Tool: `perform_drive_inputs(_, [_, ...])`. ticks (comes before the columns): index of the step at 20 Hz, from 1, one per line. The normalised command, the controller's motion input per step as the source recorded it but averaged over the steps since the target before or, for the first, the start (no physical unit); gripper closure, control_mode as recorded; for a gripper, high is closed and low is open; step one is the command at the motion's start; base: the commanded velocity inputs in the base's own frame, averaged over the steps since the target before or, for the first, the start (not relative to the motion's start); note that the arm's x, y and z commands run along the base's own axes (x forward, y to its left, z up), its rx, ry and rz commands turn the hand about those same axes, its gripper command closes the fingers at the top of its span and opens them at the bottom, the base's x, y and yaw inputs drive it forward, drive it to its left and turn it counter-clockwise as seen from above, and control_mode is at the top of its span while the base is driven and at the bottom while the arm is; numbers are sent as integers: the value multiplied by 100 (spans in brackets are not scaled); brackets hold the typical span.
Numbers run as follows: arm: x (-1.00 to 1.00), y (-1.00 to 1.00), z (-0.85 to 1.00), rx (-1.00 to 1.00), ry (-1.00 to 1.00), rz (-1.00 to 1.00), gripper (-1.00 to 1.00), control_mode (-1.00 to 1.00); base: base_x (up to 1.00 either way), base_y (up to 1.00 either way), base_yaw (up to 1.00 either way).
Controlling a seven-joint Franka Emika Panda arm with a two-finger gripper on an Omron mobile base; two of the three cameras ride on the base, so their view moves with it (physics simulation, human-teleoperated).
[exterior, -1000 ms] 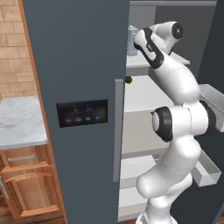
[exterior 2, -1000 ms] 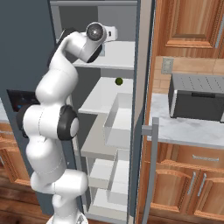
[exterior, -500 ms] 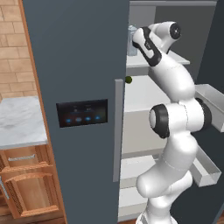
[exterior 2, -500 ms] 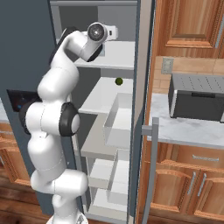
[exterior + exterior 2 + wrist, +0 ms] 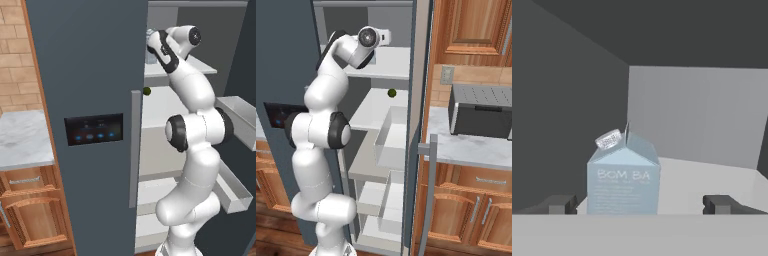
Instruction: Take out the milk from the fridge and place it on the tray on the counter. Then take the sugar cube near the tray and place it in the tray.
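The milk, a pale grey-blue carton with a peaked top, stands upright on the top shelf of the fridge, close to the left inner wall. My gripper is open just in front of it. The carton sits between the dark fingertips, nearer the left one, and nothing is gripped. From the left base, the arm reaches up onto that top shelf, and a strip of the milk shows beside the hand. The marble counter lies left of the fridge. The tray and the sugar cube are out of view.
A small green round fruit lies on the shelf below the hand. The open fridge door with its bins stands close on the arm's right. A grey toaster oven sits on the counter to the right of the fridge.
The hand has pushed a little further onto the top shelf towards the milk. The gripper has stayed open and the carton has not moved.
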Motion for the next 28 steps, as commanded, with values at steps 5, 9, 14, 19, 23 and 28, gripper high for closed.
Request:
perform_drive_inputs(5, [10,28,-2,0,-2,0,-100,-100,0,0,0])
perform_drive_inputs(9, [8,9,0,1,-1,0,-100,-100,0,0,0])
perform_drive_inputs(14, [2,0,0,2,0,0,-100,-100,0,0,0])
perform_drive_inputs(19, [20,1,-5,2,0,0,-100,-100,0,0,0])
perform_drive_inputs(23, [24,0,-11,2,0,0,-100,-100,0,0,0])
perform_drive_inputs(28, [7,0,-10,1,-2,0,-100,-100,0,0,0])
